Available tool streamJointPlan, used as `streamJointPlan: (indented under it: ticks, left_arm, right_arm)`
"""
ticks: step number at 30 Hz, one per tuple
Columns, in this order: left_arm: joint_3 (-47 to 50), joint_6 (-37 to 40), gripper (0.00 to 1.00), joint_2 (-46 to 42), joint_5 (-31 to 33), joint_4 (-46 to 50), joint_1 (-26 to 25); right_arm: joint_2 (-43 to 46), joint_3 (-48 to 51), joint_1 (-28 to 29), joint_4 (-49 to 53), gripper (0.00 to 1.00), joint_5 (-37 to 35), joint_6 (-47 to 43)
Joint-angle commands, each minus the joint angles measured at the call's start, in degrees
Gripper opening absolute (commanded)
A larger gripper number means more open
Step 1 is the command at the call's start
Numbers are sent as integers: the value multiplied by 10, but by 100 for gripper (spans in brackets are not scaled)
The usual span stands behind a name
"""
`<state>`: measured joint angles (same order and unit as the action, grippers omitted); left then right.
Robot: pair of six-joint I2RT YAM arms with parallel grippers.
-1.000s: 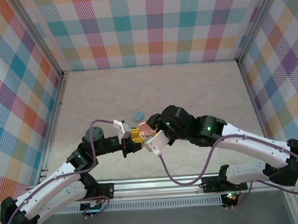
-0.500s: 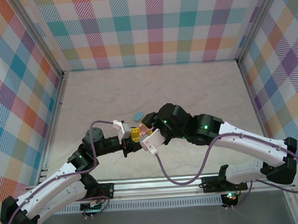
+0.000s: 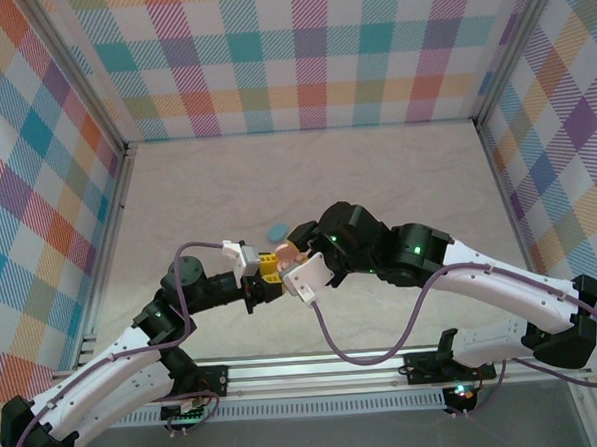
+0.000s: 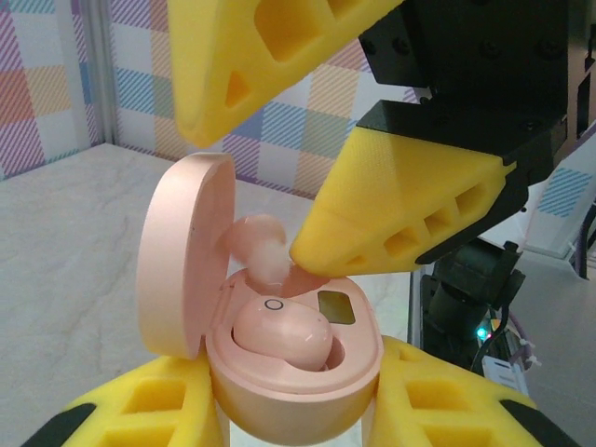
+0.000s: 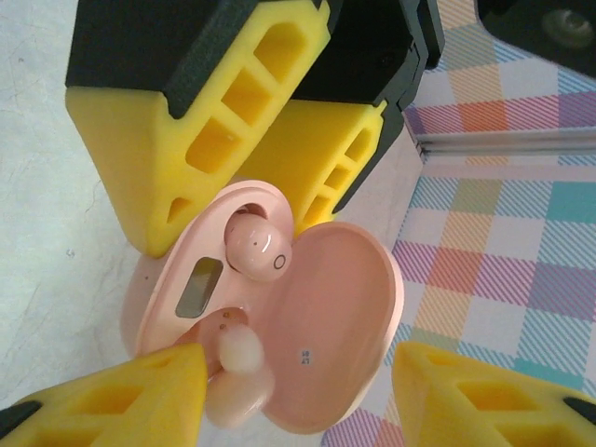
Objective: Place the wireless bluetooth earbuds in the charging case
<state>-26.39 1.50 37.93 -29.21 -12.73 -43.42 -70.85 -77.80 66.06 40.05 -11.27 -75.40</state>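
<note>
Left claw (image 4: 293,410) grips the open pink case (image 4: 177,261), lid upright; right claw (image 5: 298,358) wide, one finger touching the tilted pink earbud (image 4: 265,250).

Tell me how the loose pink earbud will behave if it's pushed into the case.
Likely stiff and slippery: the loose pink earbud looks like smooth rounded plastic, so a finger could slide off it. Being tiny, it's probably light and might pop out or roll. The pink case, clamped in the left jaws, should hold steady.
</note>
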Motion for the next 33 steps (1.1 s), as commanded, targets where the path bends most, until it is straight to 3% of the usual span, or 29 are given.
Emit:
streamJointPlan:
  ticks: [1,10,16,24,29,33]
  left_arm:
    - [1,5,21,-9,10,-29,-5]
    - [9,5,21,-20,36,-29,-5]
    - [15,19,21,-45,97,8,-5]
    - [21,26,21,-53,114,24,-5]
    - [21,31,21,-49,117,24,-5]
    - [22,31,21,-44,110,25,-5]
  right_arm:
    - [9,-16,-6,11,56,18,32]
    - [21,-39,-29,-12,56,50,119]
    - [30,-51,-122,-31,57,66,352]
    - [80,38,-221,-43,61,-7,677]
    - [98,65,-262,18,61,-45,837]
    - [92,92,-272,76,54,-53,932]
